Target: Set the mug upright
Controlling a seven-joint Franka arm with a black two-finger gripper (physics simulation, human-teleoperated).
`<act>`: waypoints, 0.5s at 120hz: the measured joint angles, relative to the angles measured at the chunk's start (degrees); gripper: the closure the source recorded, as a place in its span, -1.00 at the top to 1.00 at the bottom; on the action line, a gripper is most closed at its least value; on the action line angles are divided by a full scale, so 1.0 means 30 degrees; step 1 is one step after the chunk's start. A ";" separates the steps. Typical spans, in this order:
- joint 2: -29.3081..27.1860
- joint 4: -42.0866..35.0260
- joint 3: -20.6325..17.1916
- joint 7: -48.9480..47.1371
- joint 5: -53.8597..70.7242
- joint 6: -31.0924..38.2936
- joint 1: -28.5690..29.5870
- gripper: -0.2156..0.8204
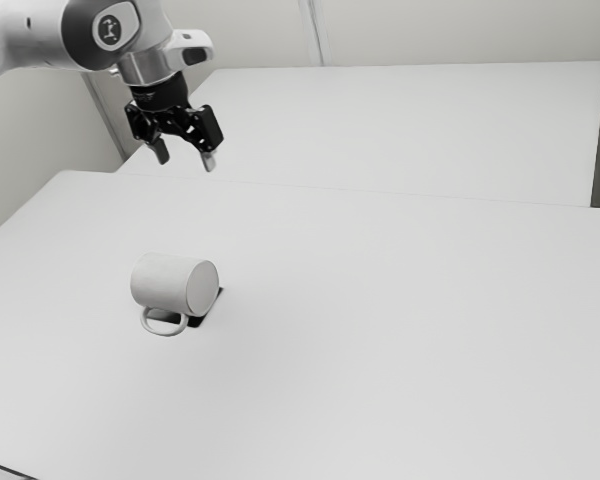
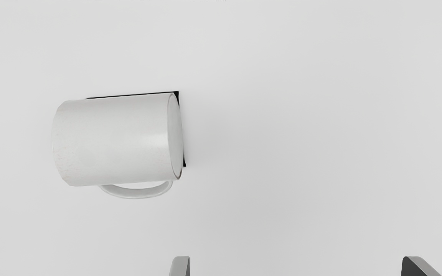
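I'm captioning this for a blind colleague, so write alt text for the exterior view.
A white mug lies on its side on a pale table, its handle toward the viewer and a flat black patch partly under it. Above the table, toward the view's upper left, a robot arm's black gripper hangs open and empty.

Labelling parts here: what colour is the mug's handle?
The handle is whitish, showing best in the wrist view.

Nondescript room with pale walls (image 1: 255, 35)
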 joint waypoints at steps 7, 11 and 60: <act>-0.0002 0.0010 0.0003 -0.0003 -0.0007 0.0005 -0.0132 0.58; -0.0014 0.0021 0.0000 -0.0003 -0.0009 0.0007 -0.0190 0.58; 0.0421 0.0660 -0.0099 0.0094 -0.0449 -0.0307 0.0554 0.58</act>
